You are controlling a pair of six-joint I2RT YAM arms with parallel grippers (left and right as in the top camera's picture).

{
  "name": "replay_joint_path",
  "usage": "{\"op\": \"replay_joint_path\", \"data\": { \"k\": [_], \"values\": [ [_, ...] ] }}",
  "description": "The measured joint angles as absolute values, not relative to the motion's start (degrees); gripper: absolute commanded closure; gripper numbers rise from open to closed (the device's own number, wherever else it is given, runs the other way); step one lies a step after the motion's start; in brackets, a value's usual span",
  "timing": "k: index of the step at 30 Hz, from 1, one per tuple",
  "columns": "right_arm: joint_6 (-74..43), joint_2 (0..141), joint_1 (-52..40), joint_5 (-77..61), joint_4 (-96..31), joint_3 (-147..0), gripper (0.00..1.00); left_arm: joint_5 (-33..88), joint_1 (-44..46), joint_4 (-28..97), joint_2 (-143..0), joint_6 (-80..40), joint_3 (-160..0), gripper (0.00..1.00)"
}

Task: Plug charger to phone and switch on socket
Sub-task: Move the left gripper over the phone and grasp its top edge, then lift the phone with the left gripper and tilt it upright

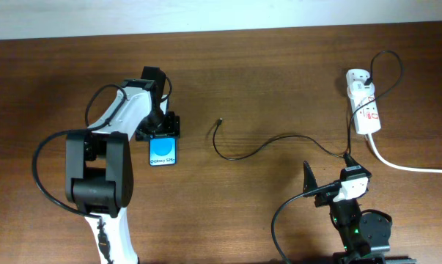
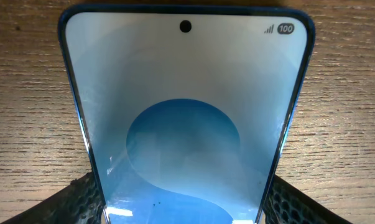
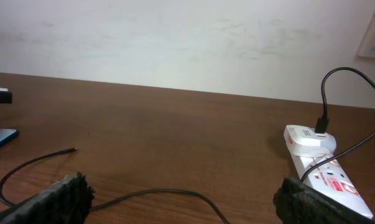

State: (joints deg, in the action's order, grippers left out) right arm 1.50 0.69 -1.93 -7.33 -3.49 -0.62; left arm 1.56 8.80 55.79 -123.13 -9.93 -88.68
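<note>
The phone (image 1: pixel 163 153), blue screen up, sits left of centre. My left gripper (image 1: pixel 160 136) is shut on its far end; in the left wrist view the phone (image 2: pixel 184 93) fills the frame with my fingers (image 2: pixel 184 214) against both its sides. I cannot tell if it is lifted. The charger cable (image 1: pixel 279 136) runs from the white adapter (image 1: pixel 358 76) across the table to its free tip (image 1: pixel 219 122), right of the phone. The socket strip (image 1: pixel 367 108) lies at the far right. My right gripper (image 1: pixel 329 177) is open, with the cable (image 3: pixel 175 193) on the table beyond its fingertips (image 3: pixel 184 202).
The strip's thick white cord (image 1: pixel 411 167) runs off the right edge. The strip and adapter (image 3: pixel 308 138) also show at the right of the right wrist view, the cable tip (image 3: pixel 69 150) at its left. A pale wall backs the table.
</note>
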Motion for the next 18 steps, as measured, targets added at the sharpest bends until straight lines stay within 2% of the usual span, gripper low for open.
{"op": "replay_joint_path", "data": {
  "k": [5,10,12,13,15,16,17,18],
  "values": [
    [1.52,0.69,-1.93,-7.33,-3.49,-0.62,0.02,3.66,8.62,59.33,-124.4,-9.91,-91.5,0.32],
    [1.5,0.69,-1.93,-7.31,-3.51,-0.62,0.02,6.24,8.95,68.9,-126.98,-9.91,-103.09,0.31],
    [1.48,0.69,-1.93,-7.31,-3.49,-0.62,0.01,6.66,8.99,70.74,-126.98,-9.91,-108.86,0.35],
    [1.5,0.69,-1.93,-7.31,-3.51,-0.62,0.01,6.76,8.99,71.99,-126.98,-9.93,-111.66,0.41],
    [1.5,0.69,-1.93,-7.31,-3.49,-0.62,0.02,6.92,8.99,74.81,-126.98,-9.93,-116.84,0.76],
    [1.52,0.69,-1.93,-7.33,-3.49,-0.62,0.02,6.94,8.99,75.75,-126.98,-9.93,-119.81,0.9],
    [1.52,0.69,-1.93,-7.31,-3.46,-0.62,0.02,6.94,8.99,77.14,-126.98,-9.91,-122.56,1.0],
    [1.5,0.69,-1.93,-7.31,-3.46,-0.62,0.02,7.07,8.99,78.15,-126.98,-9.93,-125.16,1.0]
  ]
}}
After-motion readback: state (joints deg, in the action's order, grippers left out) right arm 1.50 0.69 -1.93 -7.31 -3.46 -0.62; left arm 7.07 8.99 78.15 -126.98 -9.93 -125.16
